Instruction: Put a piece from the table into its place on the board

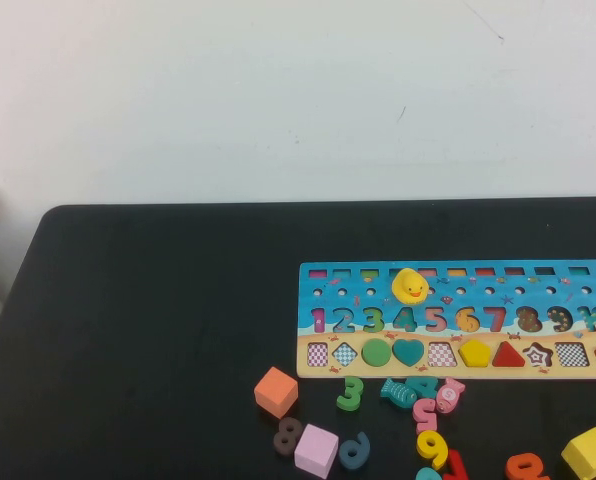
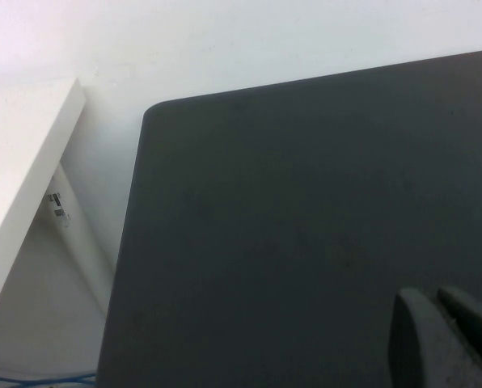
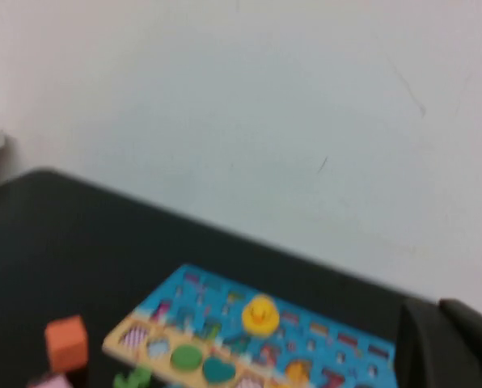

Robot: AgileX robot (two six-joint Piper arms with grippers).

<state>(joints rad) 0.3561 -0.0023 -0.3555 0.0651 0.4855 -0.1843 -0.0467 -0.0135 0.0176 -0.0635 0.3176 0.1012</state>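
On the black table (image 1: 158,330), blue number board (image 1: 458,300) with yellow pentagon piece (image 1: 474,352) already seated in its slot, apparently finished; left gripper (image 2: 447,339) raised over bare tabletop, right gripper (image 3: 451,343) raised clear, both clenched empty.

Neither of your arms shows in the high view. Your left gripper (image 2: 445,335) sits at the lower right of its wrist frame, fingers together. Your right gripper (image 3: 451,343) sits at the lower right of its own frame, closed, holding nothing.
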